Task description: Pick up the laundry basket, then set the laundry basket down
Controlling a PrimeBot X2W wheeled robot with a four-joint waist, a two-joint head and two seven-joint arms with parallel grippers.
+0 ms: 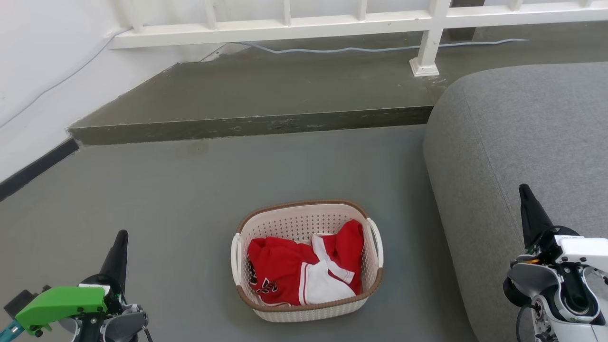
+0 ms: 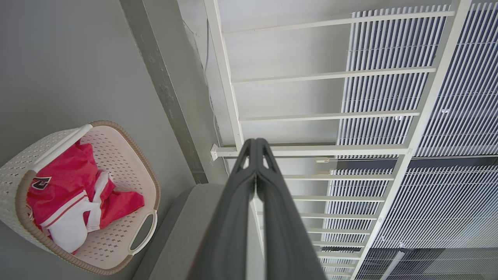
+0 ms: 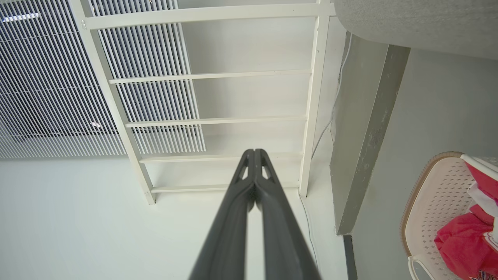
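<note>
One laundry basket (image 1: 304, 313), grey sofa (image 1: 522, 133) beside

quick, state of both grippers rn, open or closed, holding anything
left gripper: closed, holding nothing
right gripper: closed, holding nothing

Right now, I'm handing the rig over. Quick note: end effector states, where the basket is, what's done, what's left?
Left end effector: shut, empty, apart from the basket.
Right end effector: shut, empty, seen against the grey sofa.
Laundry basket: upright on the floor between the arms, beside the sofa, red and white garment inside.
Done: basket lifted and set back down.
Left: nothing.
</note>
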